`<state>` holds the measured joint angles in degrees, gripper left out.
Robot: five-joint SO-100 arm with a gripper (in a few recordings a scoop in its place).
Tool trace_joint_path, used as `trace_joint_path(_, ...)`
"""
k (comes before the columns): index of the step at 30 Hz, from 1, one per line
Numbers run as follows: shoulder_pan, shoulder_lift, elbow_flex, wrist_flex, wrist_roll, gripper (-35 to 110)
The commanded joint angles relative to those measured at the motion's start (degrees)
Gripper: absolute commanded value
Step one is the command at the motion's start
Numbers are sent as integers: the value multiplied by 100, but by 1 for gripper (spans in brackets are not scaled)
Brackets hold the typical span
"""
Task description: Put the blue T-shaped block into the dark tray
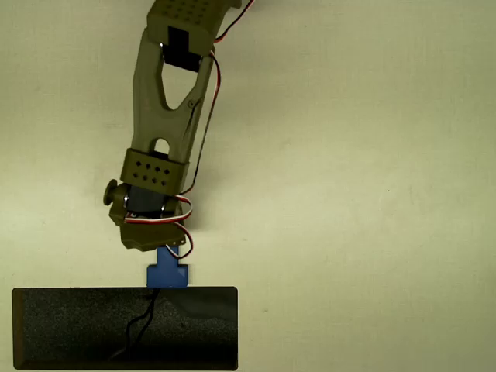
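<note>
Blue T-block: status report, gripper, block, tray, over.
Gripper over the blue T-block, jaws hidden, grip unconfirmed. Block at dark tray top rim, not inside. Nothing blocking.

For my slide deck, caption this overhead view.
Olive-green arm's gripper holds small bright-blue T-shaped block just above long black speckled tray's rim.

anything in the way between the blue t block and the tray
Nothing visible. In the overhead view the blue T-shaped block sits at the gripper, right at the dark tray's upper rim. Only a thin dark squiggly line lies on the tray floor.
</note>
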<state>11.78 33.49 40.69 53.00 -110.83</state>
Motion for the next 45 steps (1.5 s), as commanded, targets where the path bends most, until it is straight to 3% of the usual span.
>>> trace_joint_path(1,-105,-431,-519,-536,387,0)
trace_joint_path(7,-431,-1248,-1011,-3375,1477,0)
trace_joint_path(21,-492,-3032,-1784,-7479,2426,0)
trace_joint_path(39,-976,-4236,-2355,-9114,2057,0)
trace_joint_path(45,-976,-4236,-2347,-9097,1828,0)
